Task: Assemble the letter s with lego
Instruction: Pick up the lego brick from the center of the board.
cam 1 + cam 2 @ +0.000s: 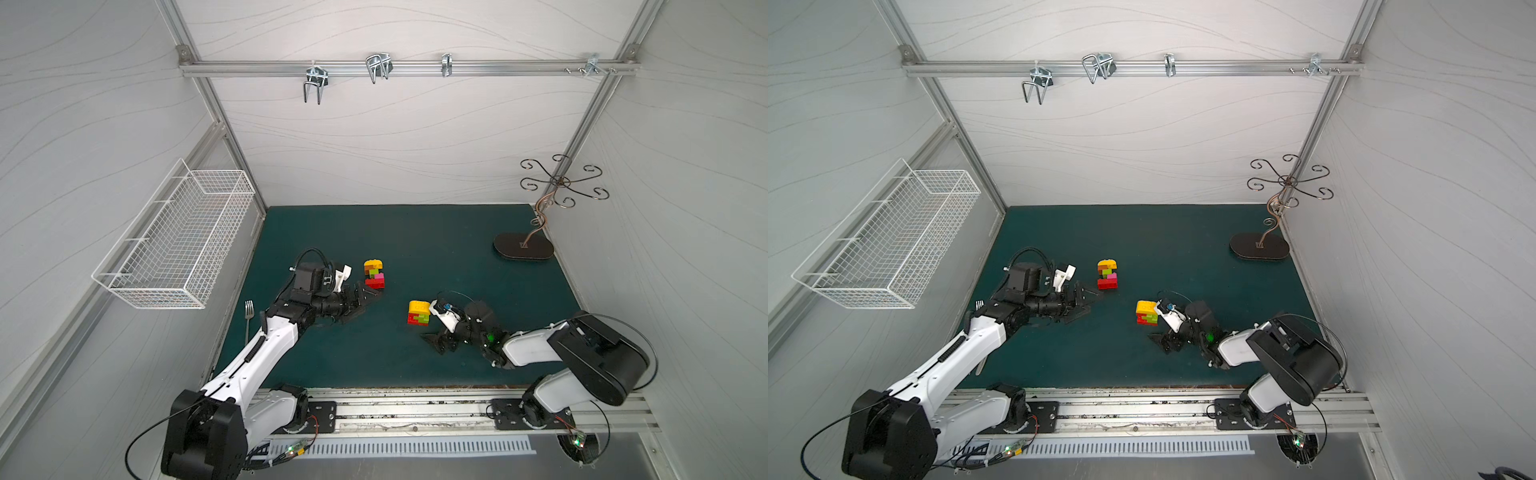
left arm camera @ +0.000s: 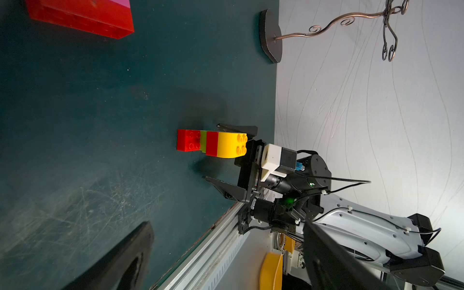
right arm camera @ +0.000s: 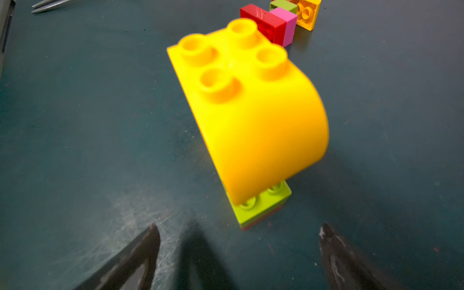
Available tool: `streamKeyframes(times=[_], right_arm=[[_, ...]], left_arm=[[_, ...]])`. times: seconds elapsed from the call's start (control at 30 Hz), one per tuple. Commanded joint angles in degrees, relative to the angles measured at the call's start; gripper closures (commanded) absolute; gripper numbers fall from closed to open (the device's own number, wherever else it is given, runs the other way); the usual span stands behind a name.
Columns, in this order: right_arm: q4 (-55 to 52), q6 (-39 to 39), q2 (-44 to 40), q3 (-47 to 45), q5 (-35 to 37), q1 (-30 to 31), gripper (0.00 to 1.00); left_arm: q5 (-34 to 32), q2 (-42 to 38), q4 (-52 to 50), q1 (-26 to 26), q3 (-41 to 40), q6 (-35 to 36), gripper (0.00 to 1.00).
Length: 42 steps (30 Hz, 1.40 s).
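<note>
Left hand (image 1: 363,303) jaws apart, empty, tips just beside the red end of the multicolour lego stack (image 1: 374,274) on the desk (image 1: 415,241). Right hand (image 3: 241,237) spread wide, holding nothing. The yellow-topped lego stack (image 3: 251,108) stood just ahead of its fingertips (image 3: 153,241), mid-desk. The stacks sat apart.

Bare mat (image 1: 399,301) parts far lego stack (image 1: 374,274) from near lego stack (image 1: 419,312); hook stand (image 1: 523,246) crowds one corner.
</note>
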Motion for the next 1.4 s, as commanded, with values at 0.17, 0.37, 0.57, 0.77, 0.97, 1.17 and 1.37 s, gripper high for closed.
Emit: streamKeyframes(times=[0.17, 0.37, 0.57, 0.77, 0.97, 1.17, 1.37], right_arm=[[12.61, -2.45, 8.71, 1.94, -6.68, -0.48, 0.02], [16.01, -2.35, 11.33, 1.78, -9.87, -0.48, 0.08], [15.08, -2.57, 10.06, 0.77, -12.28, -0.47, 0.19], [15.68, -2.27, 10.9, 0.33, -13.68, -0.43, 0.3], [17.64, -2.14, 13.34, 0.51, -11.5, -0.48, 0.38], [21.74, -1.57, 16.96, 0.12, -10.04, -0.82, 0.47], [23.95, -1.48, 18.19, -0.05, -9.91, -1.42, 0.57]], left_arm=[[0.57, 0.31, 1.8, 0.32, 1.75, 1.68, 0.06], [0.46, 0.35, 1.8, 0.26, 1.57, 1.69, 0.06], [0.51, 0.38, 1.8, 0.25, 1.57, 1.77, 0.06], [0.66, 0.26, 1.82, 0.29, 1.58, 1.8, 0.07], [1.47, 0.36, 3.3, 0.25, 0.96, 0.91, 0.07], [1.58, 0.51, 3.4, 0.26, 1.13, 0.98, 0.07], [1.65, 0.72, 3.63, 0.3, 1.13, 0.98, 0.07]])
